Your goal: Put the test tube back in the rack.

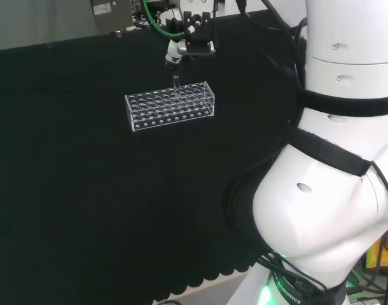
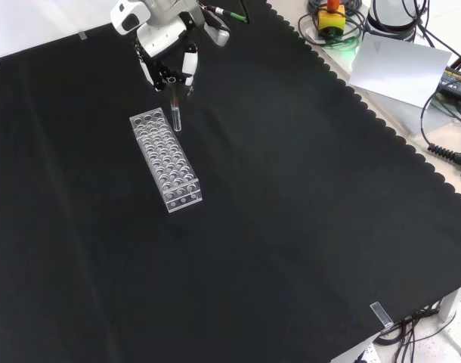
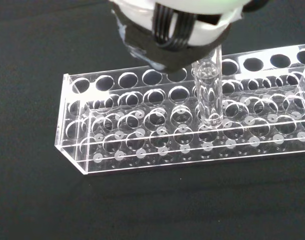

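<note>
A clear plastic rack (image 1: 170, 105) with several rows of round holes lies on the black cloth, and its holes look empty. The hand (image 1: 187, 39) hangs just beyond the rack's far long side in the head view and pinches the top of a clear test tube (image 1: 176, 81). In the front view the hand (image 2: 166, 41) holds the tube (image 2: 175, 112) upright just to the right of the far end of the rack (image 2: 164, 159). The wrist view shows the tube (image 3: 208, 95) with its round lower end just over the top plate of the rack (image 3: 142, 150). I cannot tell whether it has entered a hole.
The arm's white links (image 1: 334, 159) stand at the right of the head view. Past the cloth's scalloped edge (image 2: 366, 113) lie a white sheet (image 2: 397, 64), cables (image 2: 446, 113) and a yellow box with a red button (image 2: 332, 17).
</note>
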Robot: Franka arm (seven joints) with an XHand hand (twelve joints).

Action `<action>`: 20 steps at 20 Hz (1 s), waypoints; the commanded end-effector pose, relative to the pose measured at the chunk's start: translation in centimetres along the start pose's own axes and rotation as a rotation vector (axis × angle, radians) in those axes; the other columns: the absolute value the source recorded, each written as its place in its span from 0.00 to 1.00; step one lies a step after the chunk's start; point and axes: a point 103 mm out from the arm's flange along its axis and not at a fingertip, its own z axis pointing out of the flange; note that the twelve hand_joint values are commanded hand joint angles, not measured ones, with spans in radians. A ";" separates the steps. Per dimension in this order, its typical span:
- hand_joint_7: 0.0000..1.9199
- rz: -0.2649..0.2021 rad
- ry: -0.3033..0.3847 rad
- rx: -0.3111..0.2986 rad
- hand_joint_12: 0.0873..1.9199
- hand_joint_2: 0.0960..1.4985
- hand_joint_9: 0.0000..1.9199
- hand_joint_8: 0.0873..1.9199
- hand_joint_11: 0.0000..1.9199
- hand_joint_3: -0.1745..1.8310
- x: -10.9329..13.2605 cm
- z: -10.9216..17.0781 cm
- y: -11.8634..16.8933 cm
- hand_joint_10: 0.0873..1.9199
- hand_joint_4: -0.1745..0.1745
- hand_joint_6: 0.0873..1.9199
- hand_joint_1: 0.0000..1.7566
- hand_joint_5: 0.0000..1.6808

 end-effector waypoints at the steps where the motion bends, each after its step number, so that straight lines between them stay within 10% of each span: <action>1: 0.97 0.007 0.006 0.001 0.44 0.48 0.78 0.04 0.65 0.23 0.1 0.2 0.3 0.04 0.00 0.00 0.82 0.88; 20: 0.97 0.010 0.012 0.020 0.44 0.48 0.78 0.04 0.65 0.23 0.4 0.6 2.1 0.04 0.00 0.00 0.82 0.89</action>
